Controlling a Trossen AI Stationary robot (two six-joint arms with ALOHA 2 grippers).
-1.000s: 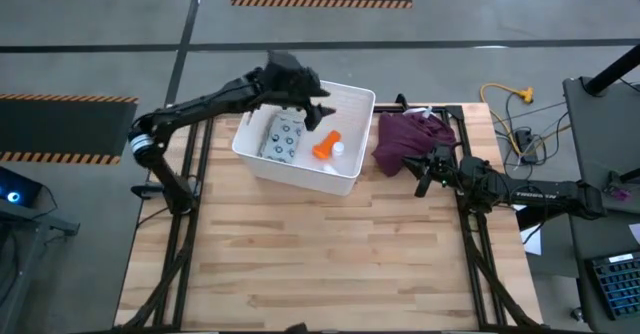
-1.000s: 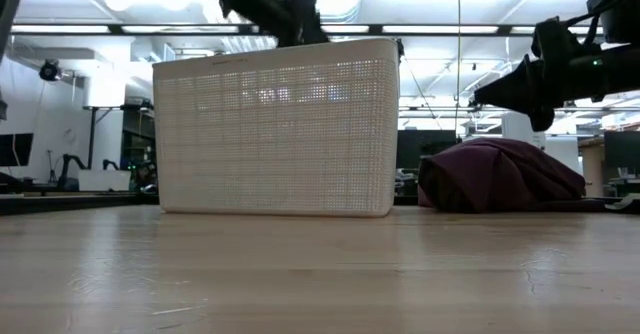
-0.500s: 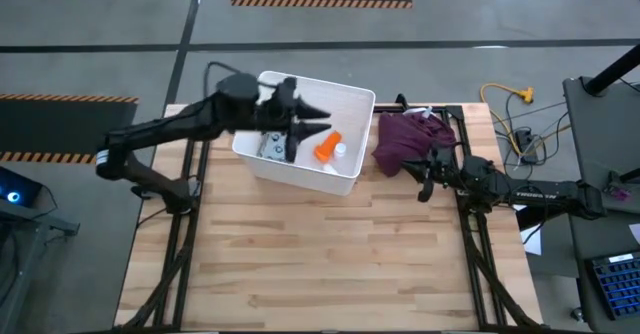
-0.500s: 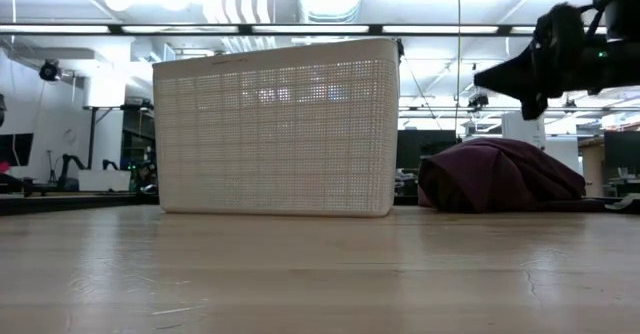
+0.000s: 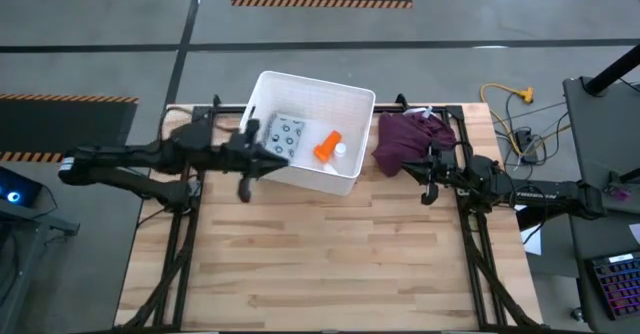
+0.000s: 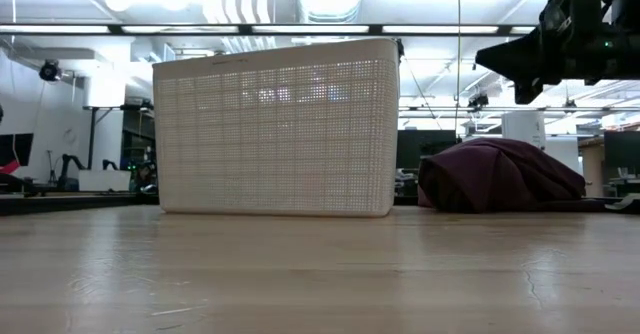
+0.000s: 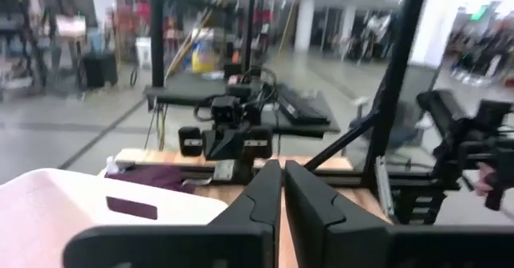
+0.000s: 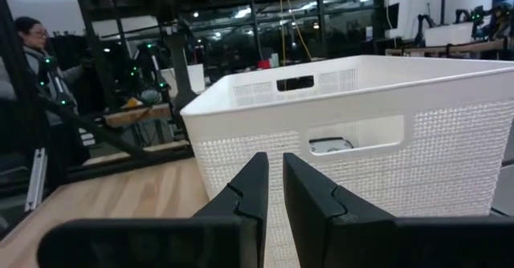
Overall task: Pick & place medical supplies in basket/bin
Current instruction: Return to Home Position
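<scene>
shop: big open workshop with a grey concrete floor, black-and-orange hazard strips, and racks and desks way in the back

light plank-wood counter [image 5: 330, 254]: sits on a black frame, and the near half is just bare wood

big white perforated plastic bin with slot handles [image 5: 310, 177]: parked on the far part of the counter, a bit left of centre and slightly askew

flat grey-blue packet with dark ring-shaped dots [image 5: 285, 137]: lying on the bin floor, left side

orange tapered bottle-like piece [image 5: 326, 145]: also in the bin, just right of the packet

tiny white vial [image 5: 339, 149]: in the bin, right against the orange piece's right end; can't make out any tube

crumpled maroon cloth heap [image 5: 410, 139]: outside the bin, just beside its right wall; it's not a supply, so it makes sense out there

dark two-finger left tool [image 5: 268, 154]: at the bin's near-left corner, pointing right; fingers [image 7: 261, 200] clenched together on nothing

dark two-finger right tool [image 5: 428, 179]: by the counter's right edge, just near of the cloth and aimed at the bin; fingers [image 8: 249, 188] pinched closed, empty

step: my guess is the sorting's done and both arms are parking, which fits the empty closed fingers

room to move: the left tool has the bin corner close by and the right tool has the cloth; otherwise there's plenty of open wood toward the near edge
</scene>
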